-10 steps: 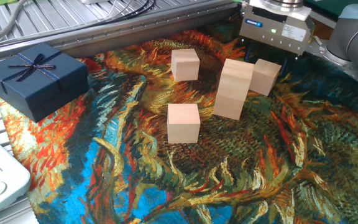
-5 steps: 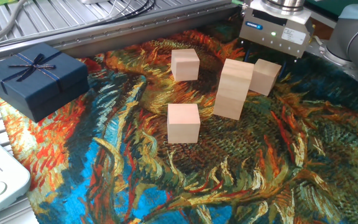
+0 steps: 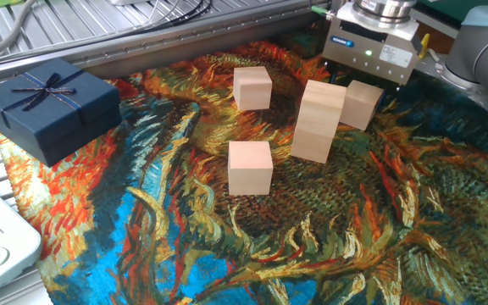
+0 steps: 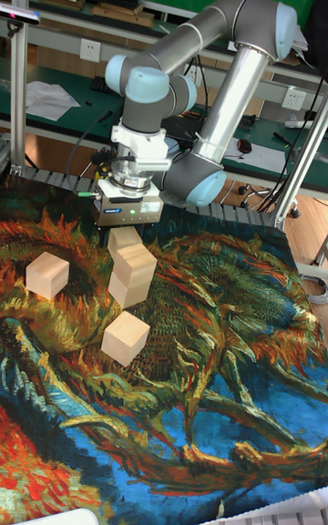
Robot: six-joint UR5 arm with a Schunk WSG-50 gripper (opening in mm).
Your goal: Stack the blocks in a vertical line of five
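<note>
Since a moment ago the grey robot arm (image 4: 232, 69) has lowered its boxy silver two-finger gripper (image 3: 371, 66) a little, toward the far block. Its fingers are hidden behind the blocks, so I cannot tell if they are wide or narrow, and nothing is seen held.

Under everything lies the big painted cloth with swirly orange, blue and green colours (image 3: 379, 229). It has lots of open room at 6 o'clock and 4 o'clock.

At 9 o'clock, on the cloth's edge, sits the dark navy gift box with a ribbon bow (image 3: 49, 106), well apart from the blocks.

Near the middle stands a stack of two pale wooden cubes (image 3: 318, 120). Just beside it at 1 o'clock, below the gripper, is a third pale cube (image 3: 362, 104). Another pale cube (image 3: 252, 88) sits at 10 o'clock from the stack, and the last pale cube (image 3: 250, 167) at 8 o'clock. Both loose ones have room around them.
</note>
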